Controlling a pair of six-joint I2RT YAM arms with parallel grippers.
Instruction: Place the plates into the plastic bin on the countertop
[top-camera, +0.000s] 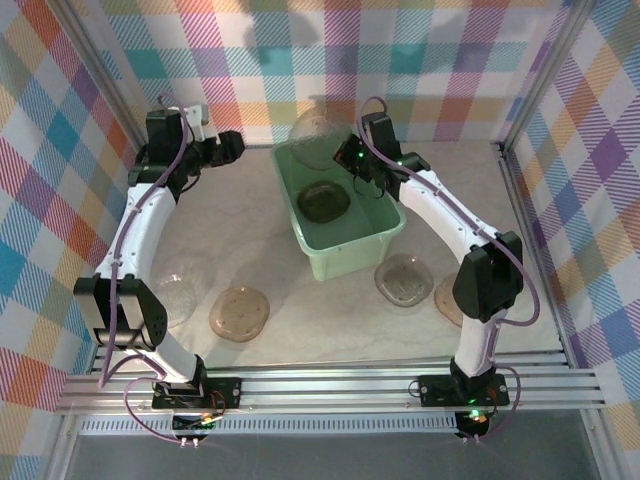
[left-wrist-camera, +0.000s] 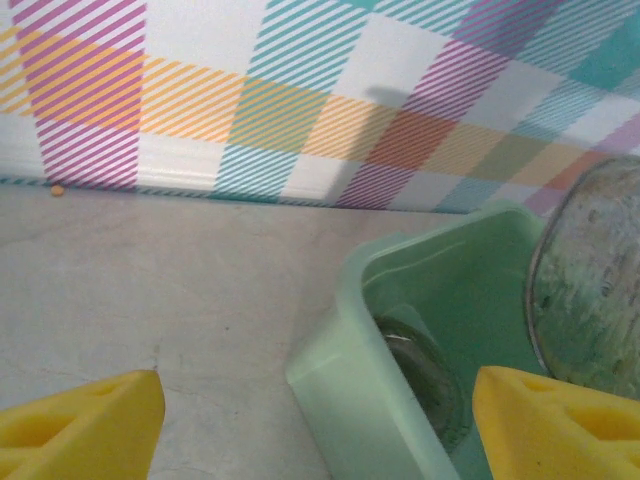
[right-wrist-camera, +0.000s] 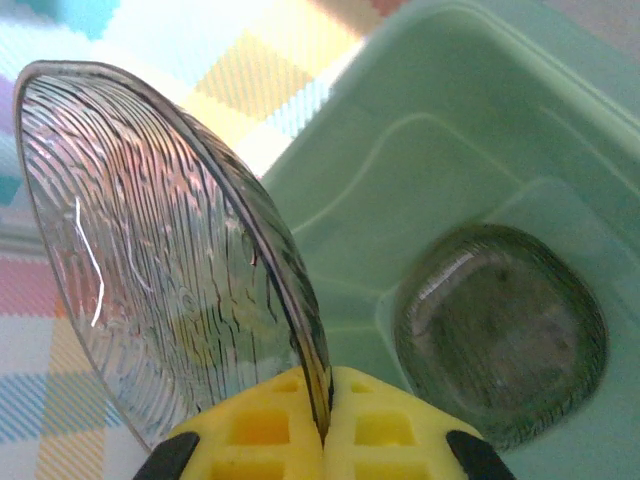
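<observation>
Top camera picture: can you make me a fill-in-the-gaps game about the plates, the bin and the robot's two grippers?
1. The right gripper pinches a ___ by its rim.
2. The bin is pale ___.
3. Flat inside the bin lies ___ plate.
4. The left gripper has its jaws ___.

Missing words: plate, green, one, open.
</observation>
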